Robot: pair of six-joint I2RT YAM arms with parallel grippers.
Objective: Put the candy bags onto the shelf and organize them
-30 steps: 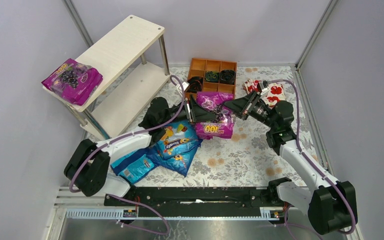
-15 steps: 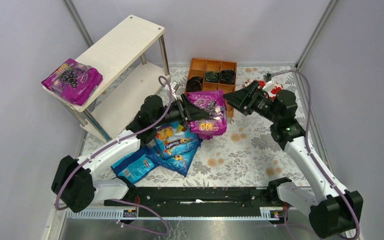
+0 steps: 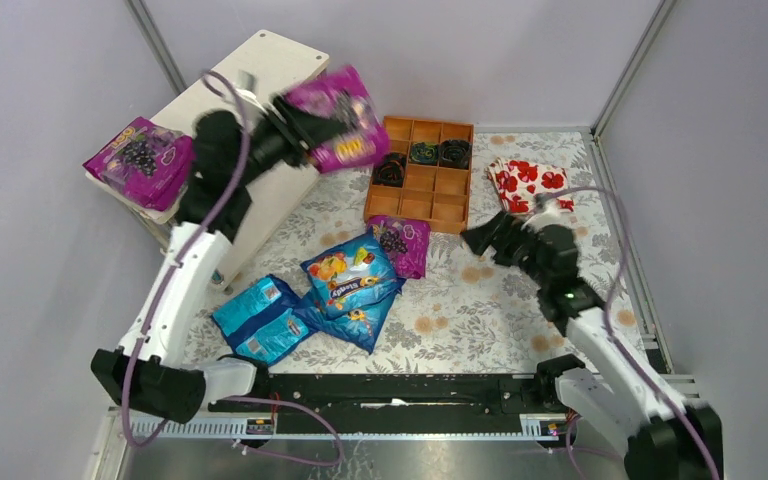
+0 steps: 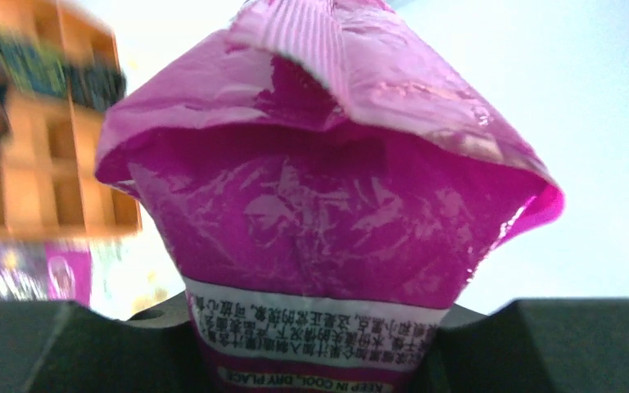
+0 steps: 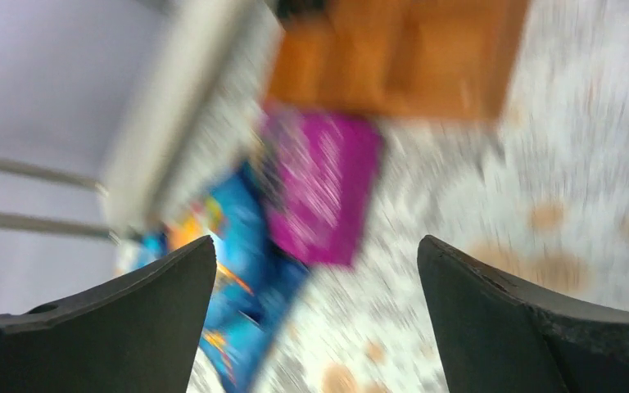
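My left gripper (image 3: pixel 305 122) is raised high over the shelf (image 3: pixel 272 58), shut on the bottom edge of a magenta candy bag (image 3: pixel 338 118). In the left wrist view that bag (image 4: pixel 328 188) fills the frame, pinched between the dark fingers (image 4: pixel 49 344). Another magenta bag (image 3: pixel 142 160) lies on the shelf's top board at its left end. A small magenta bag (image 3: pixel 398 243) and two blue bags (image 3: pixel 352 282) (image 3: pixel 258 318) lie on the flowered table. My right gripper (image 3: pixel 480 238) hovers open and empty to the right of them; its blurred view shows the magenta bag (image 5: pixel 323 184) and a blue bag (image 5: pixel 242 246) ahead.
An orange-brown wooden compartment tray (image 3: pixel 420 172) with dark items stands at the back centre. A folded white cloth with red flowers (image 3: pixel 528 180) lies to its right. Grey walls and metal posts close in the table on three sides.
My right gripper has let go of the magenta bag and pulled back right and down. My left arm has swung that bag up and left, over the shelf.
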